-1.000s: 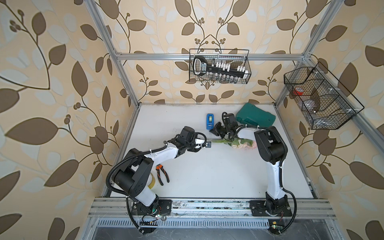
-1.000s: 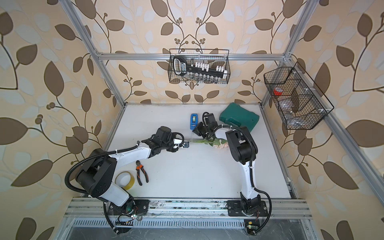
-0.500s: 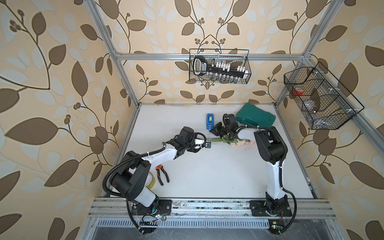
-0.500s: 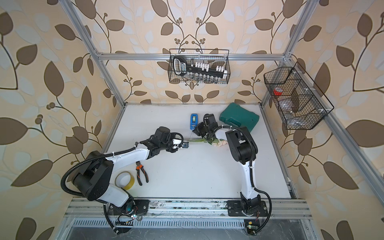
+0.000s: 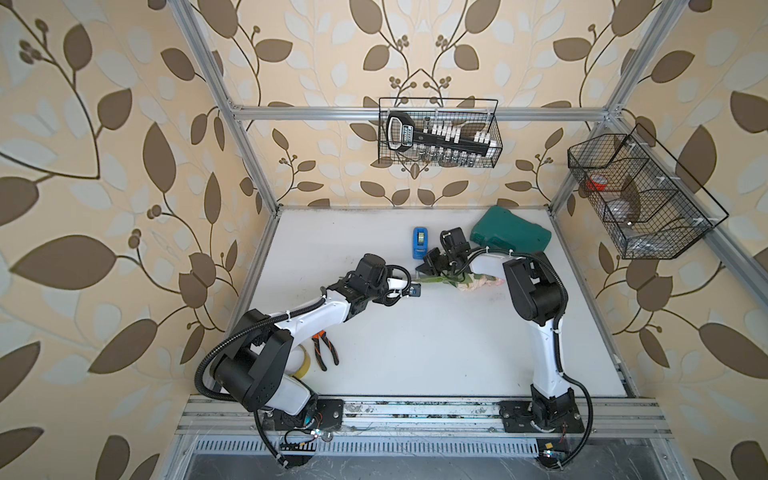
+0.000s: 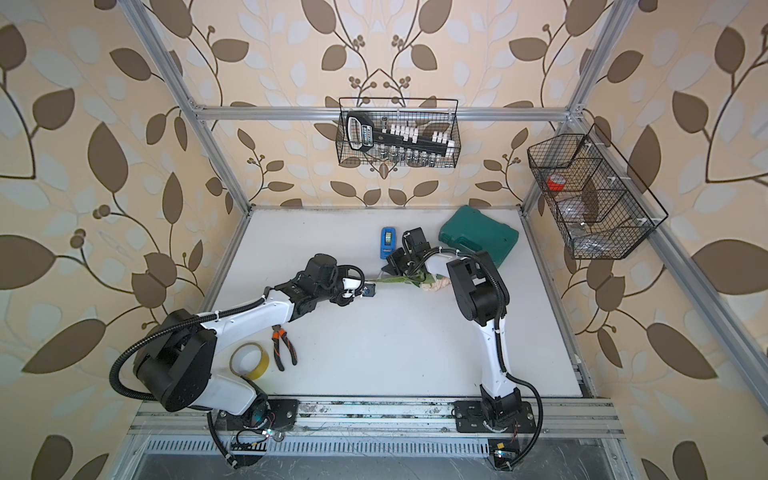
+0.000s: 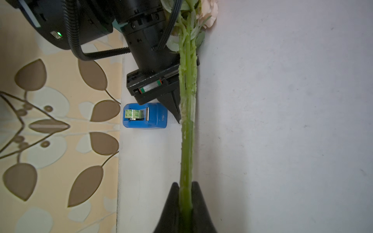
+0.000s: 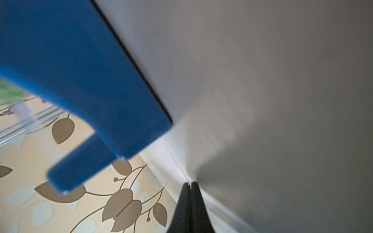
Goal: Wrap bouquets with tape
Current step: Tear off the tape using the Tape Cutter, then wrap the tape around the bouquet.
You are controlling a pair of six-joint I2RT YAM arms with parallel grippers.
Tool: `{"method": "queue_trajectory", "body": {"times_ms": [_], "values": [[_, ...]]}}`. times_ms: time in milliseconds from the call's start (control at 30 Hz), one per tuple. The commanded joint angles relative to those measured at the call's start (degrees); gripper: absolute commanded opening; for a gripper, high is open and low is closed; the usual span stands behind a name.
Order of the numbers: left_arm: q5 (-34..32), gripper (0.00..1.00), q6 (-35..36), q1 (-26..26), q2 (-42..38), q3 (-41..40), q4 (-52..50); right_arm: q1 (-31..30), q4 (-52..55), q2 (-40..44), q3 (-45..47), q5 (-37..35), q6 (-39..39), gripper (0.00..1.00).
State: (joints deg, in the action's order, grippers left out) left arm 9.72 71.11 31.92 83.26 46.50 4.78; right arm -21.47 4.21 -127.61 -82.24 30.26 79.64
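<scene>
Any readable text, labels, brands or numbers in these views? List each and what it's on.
Nothing can be read well enough to quote.
tape dispenser: small pale mark on its blue side, too small to read.
black tool holder in the back wire basket: white label on its handle, too blurred to read.
green case: no text visible.

A robotics lab cell, not a real room — aluminium frame [image 5: 332, 113], leaf wallpaper [image 5: 104, 166] panels, wire basket [image 5: 436, 161] of tools, white worktop [image 5: 415, 353].
</scene>
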Motion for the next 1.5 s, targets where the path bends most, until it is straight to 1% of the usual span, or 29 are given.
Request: {"method": "queue_trajectory", "body": {"times_ms": [0,33,133,200,233,267,367,433,500,567,667,733,800,867,933,1033,1100,1167,1267,1333,1400,1467], "values": [[10.95,0.00,3.88,2.12,-5.55,0.34,1.82,0.89,7.55,-4.58,5.75,-6.85,3.95,0.00],[11.46,0.00,3.86,2.12,-5.58,0.41,1.90,0.91,6.35,-3.71,7.13,-7.34,4.75,0.00],[11.90,0.00,4.09,2.19,-5.22,1.04,1.03,0.71,7.39,-2.75,3.92,-8.55,0.06,0.00],[12.37,0.00,4.08,2.20,-5.83,0.79,0.85,0.63,6.41,0.19,3.83,-9.51,-1.34,0.00],[12.56,0.00,4.08,2.22,-6.42,0.70,0.56,0.83,5.09,2.31,4.34,-9.62,-2.17,0.03],[12.64,0.00,4.04,2.18,-7.18,0.78,-0.09,1.22,4.44,4.56,4.88,-10.04,-2.99,0.15],[14.30,0.00,4.25,2.19,-10.51,1.13,-4.64,3.92,-2.49,11.41,8.98,-7.23,-5.24,0.43],[15.30,0.00,4.15,2.30,-12.99,1.24,-7.85,5.97,-4.38,15.84,10.30,-5.75,-8.67,0.59],[16.44,0.00,4.34,2.35,-15.27,1.59,-12.06,7.56,-4.38,20.22,9.80,-4.25,-13.01,0.69],[16.49,0.00,4.32,2.37,-16.72,2.14,-16.29,8.74,-3.14,25.00,8.55,-4.33,-17.76,0.72],[14.90,0.00,-1.23,2.38,-18.08,3.79,-19.93,10.34,-0.49,31.26,5.63,-3.50,-25.98,0.74],[12.94,0.00,-7.25,2.40,-18.40,5.49,-21.81,11.09,2.00,35.08,3.23,-3.79,-32.42,0.73],[10.09,0.00,-11.95,2.30,-18.55,6.78,-23.83,11.13,5.72,38.97,0.17,-4.79,-41.64,0.72],[5.36,0.00,-19.14,2.35,-18.65,8.21,-24.10,10.94,10.27,43.35,-2.17,-7.06,-49.80,0.70],[2.16,0.00,-24.31,2.35,-19.26,8.33,-22.95,9.89,10.72,47.78,-1.34,-4.96,-55.78,0.69],[0.75,0.00,-27.31,2.33,-21.16,8.81,-21.59,5.93,9.99,55.93,4.05,-2.56,-64.52,0.69],[0.39,0.00,-30.27,2.33,-22.82,10.67,-21.91,3.31,6.25,61.94,10.96,-0.35,-69.18,0.68],[1.91,0.00,-32.49,2.28,-24.53,12.43,-22.33,1.90,0.37,69.38,20.57,4.27,-72.64,0.69],[5.58,0.00,-34.42,2.28,-25.75,15.54,-25.16,1.02,-13.59,79.71,36.19,11.08,-74.60,0.70],[6.85,0.00,-35.87,2.27,-26.11,17.61,-26.81,0.00,-20.24,84.24,44.24,11.53,-74.32,0.81],[8.55,0.00,-38.02,2.27,-26.85,18.45,-26.64,-1.16,-24.77,86.17,49.78,10.64,-74.50,0.86],[10.51,0.00,-38.72,2.31,-27.83,18.86,-26.18,-2.69,-28.13,85.47,53.68,10.71,-76.39,0.86]]}}
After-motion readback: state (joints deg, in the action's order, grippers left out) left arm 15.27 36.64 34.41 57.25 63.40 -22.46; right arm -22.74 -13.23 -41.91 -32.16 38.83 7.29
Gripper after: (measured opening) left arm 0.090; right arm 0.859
